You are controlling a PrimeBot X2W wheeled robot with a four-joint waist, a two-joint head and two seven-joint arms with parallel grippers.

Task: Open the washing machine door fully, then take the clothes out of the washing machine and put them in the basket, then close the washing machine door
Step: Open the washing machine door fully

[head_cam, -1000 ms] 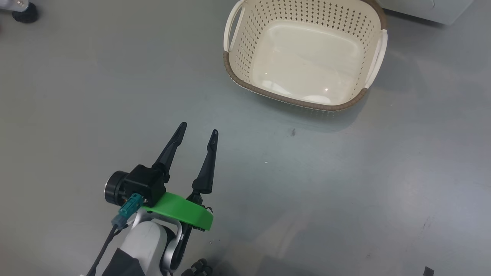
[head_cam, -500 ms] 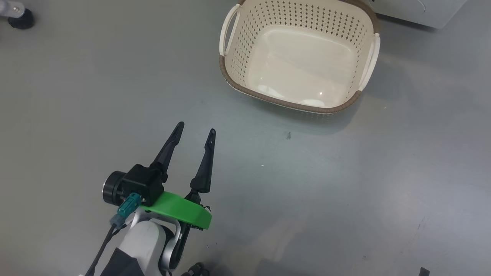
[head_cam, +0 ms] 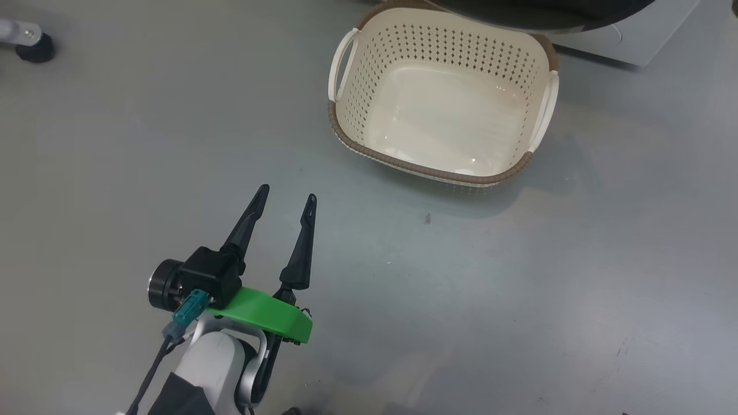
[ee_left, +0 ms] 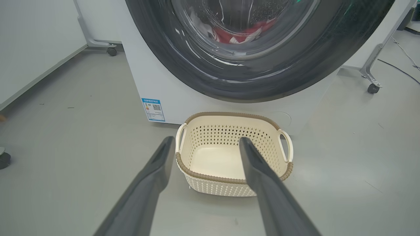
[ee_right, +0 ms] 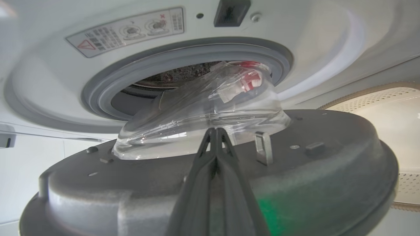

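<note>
Grey floor in the head view carries the empty basket just before the washing machine; the left gripper hovers lower left, fingers spread on nothing. Left wrist view: red clothes show through the washing machine door, above the basket. Right wrist view: the right gripper, fingers pressed together, points at the glass bowl on the partly open door's inner face.

Glossy grey floor; white wall; castered metal legs behind.

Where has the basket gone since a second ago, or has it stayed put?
No. The basket lies just as before relative to the dark floor speck; the camera's view shifted.
</note>
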